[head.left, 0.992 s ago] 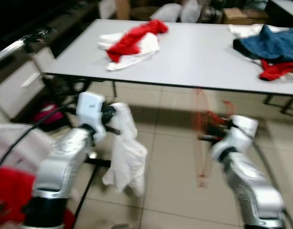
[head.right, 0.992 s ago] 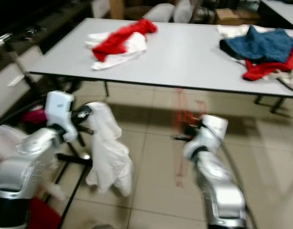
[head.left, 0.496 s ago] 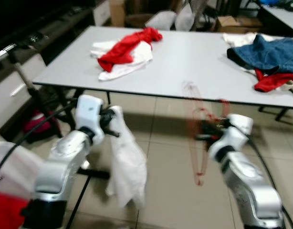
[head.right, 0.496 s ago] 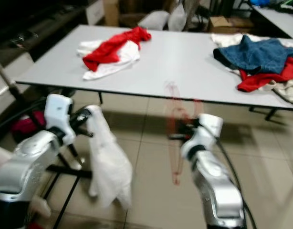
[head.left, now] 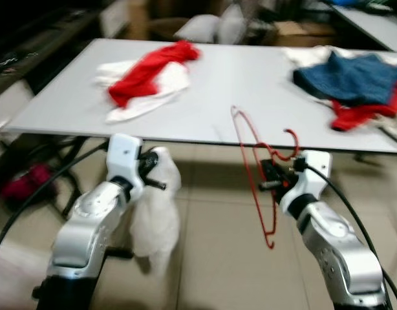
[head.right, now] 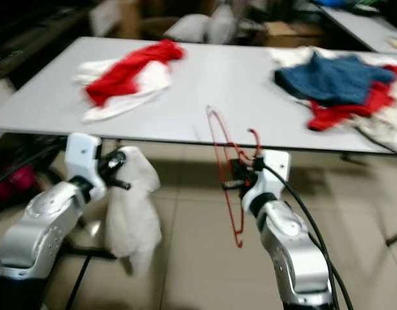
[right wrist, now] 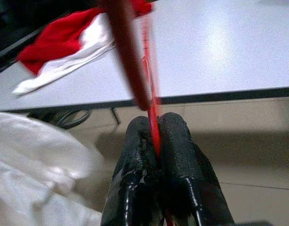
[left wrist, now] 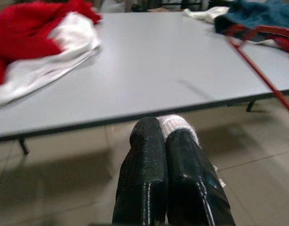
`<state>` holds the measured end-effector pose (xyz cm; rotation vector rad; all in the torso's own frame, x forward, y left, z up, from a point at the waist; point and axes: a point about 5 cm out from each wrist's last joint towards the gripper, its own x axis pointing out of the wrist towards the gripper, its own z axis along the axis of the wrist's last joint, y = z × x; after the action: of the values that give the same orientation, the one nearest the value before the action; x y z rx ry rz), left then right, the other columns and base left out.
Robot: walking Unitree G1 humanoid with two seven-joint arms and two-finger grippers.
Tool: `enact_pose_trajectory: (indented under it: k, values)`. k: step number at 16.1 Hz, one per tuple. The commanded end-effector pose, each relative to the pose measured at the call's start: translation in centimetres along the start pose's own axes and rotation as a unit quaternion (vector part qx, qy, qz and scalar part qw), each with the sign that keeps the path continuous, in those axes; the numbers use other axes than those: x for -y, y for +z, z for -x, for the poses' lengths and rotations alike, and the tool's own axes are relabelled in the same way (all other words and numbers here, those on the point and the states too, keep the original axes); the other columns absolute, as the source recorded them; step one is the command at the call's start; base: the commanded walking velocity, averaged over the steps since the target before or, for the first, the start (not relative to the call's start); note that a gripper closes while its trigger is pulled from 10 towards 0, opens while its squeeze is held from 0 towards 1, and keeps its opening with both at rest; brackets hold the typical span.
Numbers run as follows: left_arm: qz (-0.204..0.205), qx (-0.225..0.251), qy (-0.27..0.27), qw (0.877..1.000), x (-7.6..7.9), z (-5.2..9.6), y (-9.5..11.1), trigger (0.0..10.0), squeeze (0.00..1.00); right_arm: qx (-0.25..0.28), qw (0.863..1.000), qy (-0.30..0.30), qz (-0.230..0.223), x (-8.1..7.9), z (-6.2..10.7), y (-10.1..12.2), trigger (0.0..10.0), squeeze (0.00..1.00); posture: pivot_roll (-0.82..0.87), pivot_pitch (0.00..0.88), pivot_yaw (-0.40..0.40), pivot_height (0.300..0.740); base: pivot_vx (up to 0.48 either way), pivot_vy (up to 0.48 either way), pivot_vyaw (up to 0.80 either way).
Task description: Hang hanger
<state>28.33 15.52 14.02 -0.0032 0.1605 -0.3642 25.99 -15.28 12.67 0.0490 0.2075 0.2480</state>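
Observation:
A red wire hanger (head.left: pixel 258 194) hangs upright in front of the grey table's near edge, its hook (head.left: pixel 290 143) by my right wrist. My right gripper (head.left: pixel 268 179) is shut on the hanger's wire (right wrist: pixel 153 123), the fingers (right wrist: pixel 175 141) pinching it. At the left, my left gripper (head.left: pixel 152 172) is shut on a white garment (head.left: pixel 153 219) that droops toward the tiled floor. In the left wrist view a bit of white cloth (left wrist: pixel 175 124) shows at the closed fingertips (left wrist: pixel 147 141).
The grey table (head.left: pixel 250 77) stands right ahead, its edge just beyond both grippers. On it lie a red and white heap of clothes (head.left: pixel 147 74) at the left and blue and red clothes (head.left: pixel 347 77) at the right. Black stand legs (head.right: pixel 88 255) and a cable cross the floor at the left.
The whole view has shifted and the table's edge now sits closer to the grippers. Both grippers keep their hold. The hanger looks sharper and stands higher against the table.

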Motion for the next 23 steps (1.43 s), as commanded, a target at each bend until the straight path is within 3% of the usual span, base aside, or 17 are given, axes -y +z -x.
enact_pose_trajectory:
  k: [1, 19, 22, 23]
  values:
    - [-0.006, 0.020, -0.013, 1.000, 0.8, -0.3, 0.8, 10.0, 0.00, 0.013, 1.000, -0.011, 0.009, 1.0, 0.2, 0.6, 10.0, 0.00, 0.06, 0.000, 0.002, 0.740, 0.356, 0.000, 0.00]
    - [-0.017, 0.028, -0.002, 0.999, -0.3, -0.3, 1.6, 10.0, 0.00, 0.027, 0.999, 0.018, 0.018, 0.3, -0.4, 0.9, 10.0, 0.00, 0.08, 0.000, -0.004, 0.740, 0.343, 0.000, 0.00]
    - [-0.019, 0.031, 0.003, 0.999, -0.7, -0.5, 2.0, 10.0, 0.00, 0.045, 0.995, 0.062, 0.062, 0.5, 0.3, 1.5, 10.0, 0.00, 0.07, 0.000, -0.008, 0.740, 0.339, 0.000, 0.00]
    - [-0.022, 0.032, 0.004, 0.999, -0.9, -0.8, 2.1, 10.0, 0.00, 0.053, 0.990, 0.091, 0.097, 0.8, 0.7, 2.2, 10.0, 0.00, 0.06, 0.000, 0.004, 0.740, 0.337, 0.000, 0.00]
